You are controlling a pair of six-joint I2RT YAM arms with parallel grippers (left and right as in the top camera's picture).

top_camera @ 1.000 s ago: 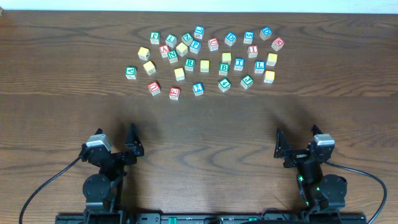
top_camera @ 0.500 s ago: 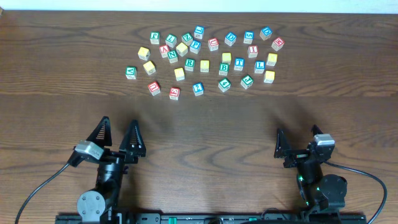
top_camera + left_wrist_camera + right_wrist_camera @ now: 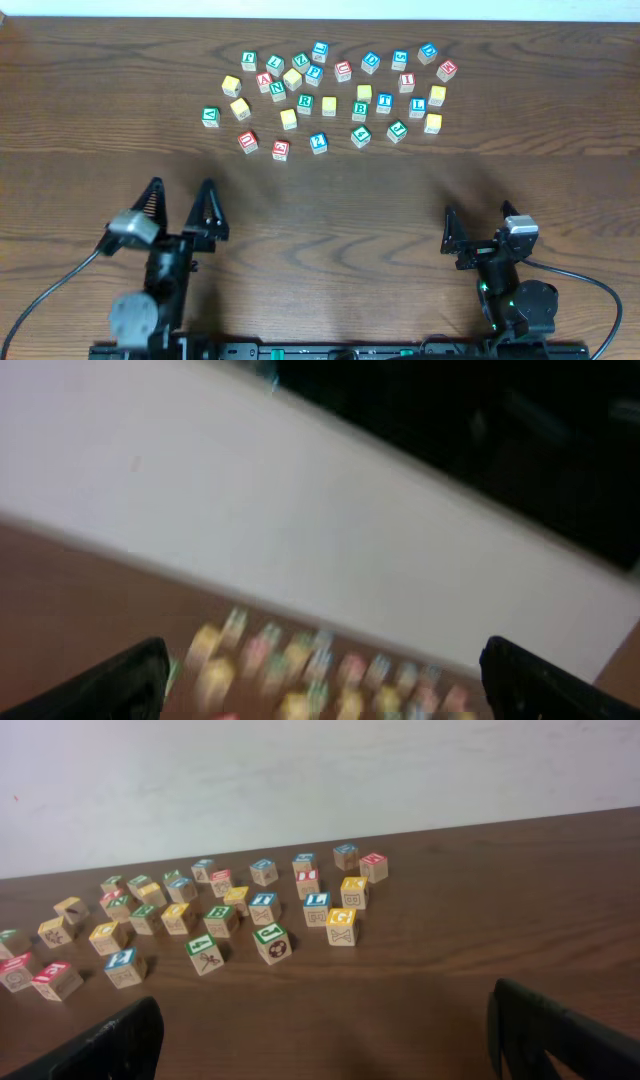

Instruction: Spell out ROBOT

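Dark brown wood-grain worktop (image 3: 320,200), white wall (image 3: 300,770) behind. We see the small wooden green R cube (image 3: 305,102), green B cube (image 3: 360,110) & blue T cube (image 3: 384,102) amid other letter cubes (image 3: 248,141) by the far edge, well apart from left claw (image 3: 181,187) & right claw (image 3: 476,212), both released, empty, nr the near edge.

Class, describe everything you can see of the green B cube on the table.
The green B cube is a small wooden block with pale wood sides. Its top face is green, with a white letter. It sits flat on the table among the scattered cubes, just left of the blue T cube. Nothing holds it.
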